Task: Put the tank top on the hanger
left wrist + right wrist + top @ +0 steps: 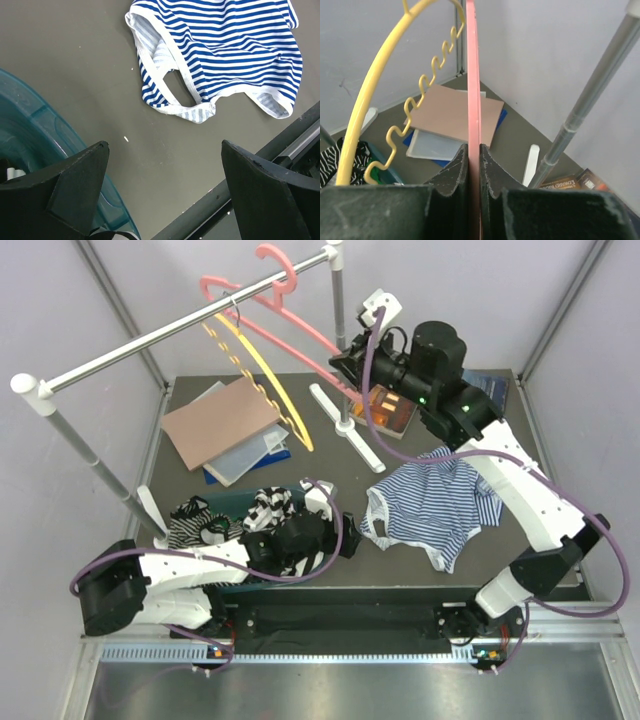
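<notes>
hanger [472, 75] pinched in right gripper [474, 150] at the rail [180, 325]; left gripper [164, 150] spread wide over table [75, 75], near tank top [225, 50].

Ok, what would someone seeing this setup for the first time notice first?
Probably the right gripper, shut on one arm of the pink hanger that hangs from the rail at the back, beside a yellow hanger. Next, the blue-and-white striped tank top lying crumpled on the right side of the table, with the open left gripper near it.
</notes>
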You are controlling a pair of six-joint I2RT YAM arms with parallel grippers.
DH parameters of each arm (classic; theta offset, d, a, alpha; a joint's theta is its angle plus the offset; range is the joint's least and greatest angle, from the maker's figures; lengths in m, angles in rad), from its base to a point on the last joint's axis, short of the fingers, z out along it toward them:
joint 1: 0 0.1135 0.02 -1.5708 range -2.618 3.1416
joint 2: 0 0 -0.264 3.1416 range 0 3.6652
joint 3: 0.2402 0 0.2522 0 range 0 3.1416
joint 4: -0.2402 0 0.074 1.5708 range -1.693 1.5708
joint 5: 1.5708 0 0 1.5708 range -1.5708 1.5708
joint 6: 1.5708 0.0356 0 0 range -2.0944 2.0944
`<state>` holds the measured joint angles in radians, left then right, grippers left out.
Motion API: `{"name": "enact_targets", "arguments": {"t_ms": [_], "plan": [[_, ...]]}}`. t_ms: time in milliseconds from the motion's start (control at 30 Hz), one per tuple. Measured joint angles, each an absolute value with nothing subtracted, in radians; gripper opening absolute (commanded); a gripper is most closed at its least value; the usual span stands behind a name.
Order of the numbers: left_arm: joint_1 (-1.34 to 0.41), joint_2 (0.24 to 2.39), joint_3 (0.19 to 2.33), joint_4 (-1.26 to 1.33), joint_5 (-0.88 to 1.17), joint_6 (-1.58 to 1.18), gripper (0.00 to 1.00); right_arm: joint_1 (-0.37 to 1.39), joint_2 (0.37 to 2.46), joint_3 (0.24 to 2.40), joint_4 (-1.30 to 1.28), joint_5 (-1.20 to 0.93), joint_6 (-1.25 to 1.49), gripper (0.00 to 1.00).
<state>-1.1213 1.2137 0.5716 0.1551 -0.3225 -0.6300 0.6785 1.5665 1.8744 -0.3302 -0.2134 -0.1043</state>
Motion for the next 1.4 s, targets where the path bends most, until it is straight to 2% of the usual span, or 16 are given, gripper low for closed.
{"name": "enact_targets", "arguments": {"t_ms": [200,567,600,633,700,1167,1267,1400], "plan": [[-1.121,1.206,0.570,0.150,-0.331,-0.630,0.99,0.679,1.473,1.810,-0.307,-0.186,-0.104,0.00],[-1.121,1.195,0.570,0.146,-0.330,-0.601,0.98,0.680,1.228,1.478,-0.335,-0.128,-0.082,0.00],[-1.121,1.195,0.570,0.146,-0.330,-0.596,0.95,0.680,1.197,1.449,-0.347,-0.120,-0.077,0.00],[-1.121,1.195,0.570,0.146,-0.329,-0.591,0.88,0.681,1.166,1.423,-0.361,-0.111,-0.073,0.00],[-1.121,1.196,0.570,0.147,-0.324,-0.571,0.84,0.681,1.103,1.377,-0.378,-0.091,-0.062,0.00],[-1.151,1.452,0.664,0.269,-0.138,-0.490,0.81,0.681,0.711,1.140,-0.661,0.076,0.081,0.00],[-1.163,1.509,0.690,0.305,-0.107,-0.479,0.74,0.681,0.666,1.131,-0.725,0.109,0.108,0.00],[-1.168,1.585,0.745,0.322,-0.076,-0.447,0.70,0.681,0.640,1.131,-0.759,0.131,0.130,0.00]]}}
